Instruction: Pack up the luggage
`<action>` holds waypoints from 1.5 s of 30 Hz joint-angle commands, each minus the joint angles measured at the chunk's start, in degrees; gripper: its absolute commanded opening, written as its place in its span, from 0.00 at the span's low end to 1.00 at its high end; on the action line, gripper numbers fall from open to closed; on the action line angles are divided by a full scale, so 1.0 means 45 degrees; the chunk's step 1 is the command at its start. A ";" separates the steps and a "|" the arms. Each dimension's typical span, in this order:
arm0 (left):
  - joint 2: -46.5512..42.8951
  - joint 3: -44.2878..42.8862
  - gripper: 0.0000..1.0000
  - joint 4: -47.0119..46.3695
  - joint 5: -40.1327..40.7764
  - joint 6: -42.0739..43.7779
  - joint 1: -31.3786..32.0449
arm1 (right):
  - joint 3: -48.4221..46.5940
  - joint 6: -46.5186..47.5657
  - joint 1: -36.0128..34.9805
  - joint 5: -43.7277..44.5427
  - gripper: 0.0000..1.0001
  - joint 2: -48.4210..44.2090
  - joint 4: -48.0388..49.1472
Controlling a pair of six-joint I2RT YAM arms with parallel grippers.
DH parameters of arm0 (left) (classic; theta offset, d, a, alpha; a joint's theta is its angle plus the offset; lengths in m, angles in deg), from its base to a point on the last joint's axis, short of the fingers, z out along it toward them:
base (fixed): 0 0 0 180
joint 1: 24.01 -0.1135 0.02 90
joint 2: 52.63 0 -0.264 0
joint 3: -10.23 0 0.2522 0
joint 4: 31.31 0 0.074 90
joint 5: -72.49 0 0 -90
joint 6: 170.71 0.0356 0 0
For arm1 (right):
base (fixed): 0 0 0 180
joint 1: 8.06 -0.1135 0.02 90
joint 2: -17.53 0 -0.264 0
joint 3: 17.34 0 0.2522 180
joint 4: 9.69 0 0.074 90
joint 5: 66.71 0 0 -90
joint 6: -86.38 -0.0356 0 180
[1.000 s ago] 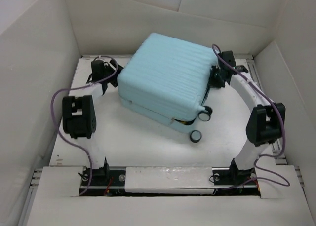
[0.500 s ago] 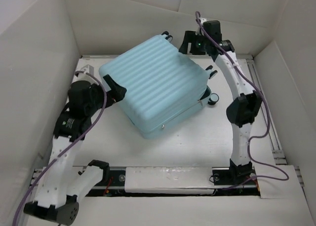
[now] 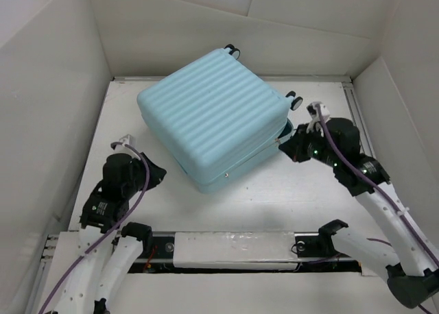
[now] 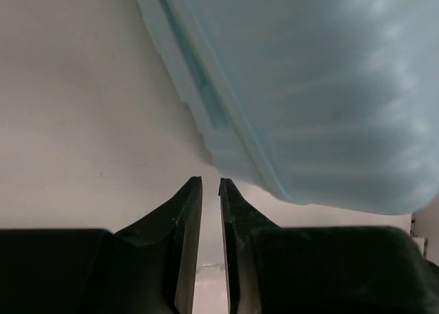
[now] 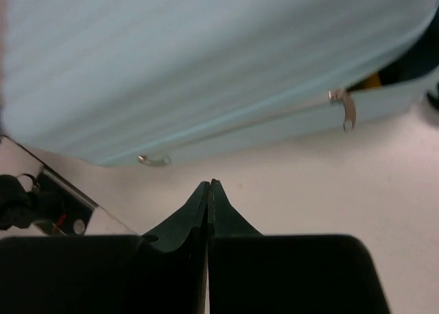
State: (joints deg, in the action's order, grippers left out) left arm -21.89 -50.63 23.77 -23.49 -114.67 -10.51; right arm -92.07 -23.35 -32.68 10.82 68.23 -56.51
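Note:
The luggage (image 3: pixel 212 115), a pale aqua ribbed hard-shell suitcase, lies flat and closed at the back middle of the table, turned at an angle. My left gripper (image 3: pixel 156 171) is well above the table by its near-left side, apart from it, nearly shut with a thin slit and nothing in it (image 4: pixel 208 182). The shell's edge (image 4: pixel 206 101) fills the upper right of the left wrist view. My right gripper (image 3: pixel 288 147) is shut and empty beside the near-right corner. The right wrist view (image 5: pixel 208 184) shows two zipper pulls (image 5: pixel 345 110) (image 5: pixel 154 160) and a dark gap with yellow inside (image 5: pixel 376 79).
White walls (image 3: pixel 62 101) enclose the table on the left, back and right. Two caster wheels (image 3: pixel 232 51) (image 3: pixel 297 101) stick out at the suitcase's far and right corners. The arm bases' rail (image 3: pixel 233 245) runs along the near edge.
The suitcase turned one second ago and has since stayed put. My left arm drew back toward the near left. My right arm swung from the suitcase's far side down to its near-right corner.

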 commanded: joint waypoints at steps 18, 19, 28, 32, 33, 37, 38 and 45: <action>0.6123 -0.1448 0.06 -0.7331 -0.3034 -0.0501 0.1219 | 0.0875 -0.0657 0.2931 0.0623 0.20 0.3832 0.2190; 0.5518 -0.1565 0.06 -0.6650 -0.2505 -0.0231 0.1219 | 0.0738 -0.0656 0.3164 0.0758 0.22 0.3967 0.1977; 0.6599 -0.5872 0.83 -0.5353 0.1917 -0.0072 -0.0340 | 0.1129 -0.0538 0.4825 0.0565 0.26 0.4803 0.1858; 1.0464 -0.9421 0.99 -0.5823 -0.0377 -0.0539 -0.2505 | 0.0523 -0.0538 0.5294 0.0116 0.00 0.5803 0.1993; 1.1401 -1.0308 0.99 -0.5958 -0.1144 -0.0714 -0.3014 | 0.0522 -0.0422 0.5296 -0.0001 0.00 0.5804 0.1995; 1.6809 -1.5637 0.97 -0.5122 -0.4250 -0.1379 -0.4754 | 0.0520 -0.0284 0.5413 -0.0120 0.00 0.5921 0.2288; 1.8967 -1.6905 0.92 -0.4733 -0.4702 -0.1380 -0.4757 | 0.0522 -0.0284 0.5548 -0.0120 0.00 0.6037 0.2172; 2.1720 -1.7013 0.61 -0.7796 -0.6580 -0.3529 -0.4623 | 0.1264 -0.0284 0.5921 -0.1053 0.00 0.7089 0.3589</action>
State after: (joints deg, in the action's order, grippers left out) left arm 77.08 -124.61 -5.36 -44.86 -126.38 -33.64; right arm -86.60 -25.45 -6.34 9.97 97.17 -47.55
